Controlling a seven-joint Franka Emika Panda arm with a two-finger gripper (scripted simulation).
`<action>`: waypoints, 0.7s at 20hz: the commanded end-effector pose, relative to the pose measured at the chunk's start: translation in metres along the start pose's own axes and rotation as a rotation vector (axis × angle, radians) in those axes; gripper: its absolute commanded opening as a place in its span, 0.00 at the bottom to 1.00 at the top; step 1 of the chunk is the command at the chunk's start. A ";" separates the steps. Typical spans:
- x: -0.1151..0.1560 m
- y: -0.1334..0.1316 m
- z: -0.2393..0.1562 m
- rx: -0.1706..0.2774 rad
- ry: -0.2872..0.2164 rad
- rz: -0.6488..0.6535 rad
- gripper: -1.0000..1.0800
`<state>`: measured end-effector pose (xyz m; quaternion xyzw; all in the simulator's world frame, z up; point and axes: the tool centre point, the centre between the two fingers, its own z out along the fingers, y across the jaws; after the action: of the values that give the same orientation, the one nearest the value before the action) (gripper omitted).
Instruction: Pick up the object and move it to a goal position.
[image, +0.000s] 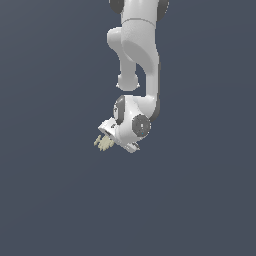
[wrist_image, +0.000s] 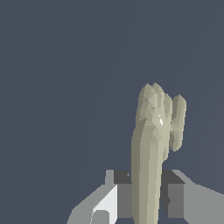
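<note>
We start at the gripper (wrist_image: 146, 197), whose two fingers (wrist_image: 176, 199) sit pressed against either side of the object (wrist_image: 151, 148), pinching it near its narrow base. The wrist view makes this plain: the pale olive-beige lump rises straight out from between the pads, its rounded lobes fanning at the far end (rather like a small bunch of bananas). We judge the grip was taken low on the stem because that is the slimmest part, easy for the jaws to close on.

In the exterior view the gripper (image: 111, 137) hangs at the end of the white arm (image: 142, 60), and the object (image: 104, 143) juts toward the exterior view's left. Around it we see only flat dark grey ground; no goal marker shows, so we cannot tell how far the carry has to go.
</note>
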<state>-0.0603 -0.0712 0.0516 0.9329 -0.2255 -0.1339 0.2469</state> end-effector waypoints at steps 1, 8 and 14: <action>0.003 -0.002 -0.010 0.007 0.014 0.017 0.00; 0.016 -0.012 -0.061 0.043 0.088 0.114 0.00; 0.029 -0.019 -0.132 0.090 0.187 0.243 0.00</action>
<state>0.0092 -0.0255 0.1333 0.9208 -0.3056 -0.0242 0.2410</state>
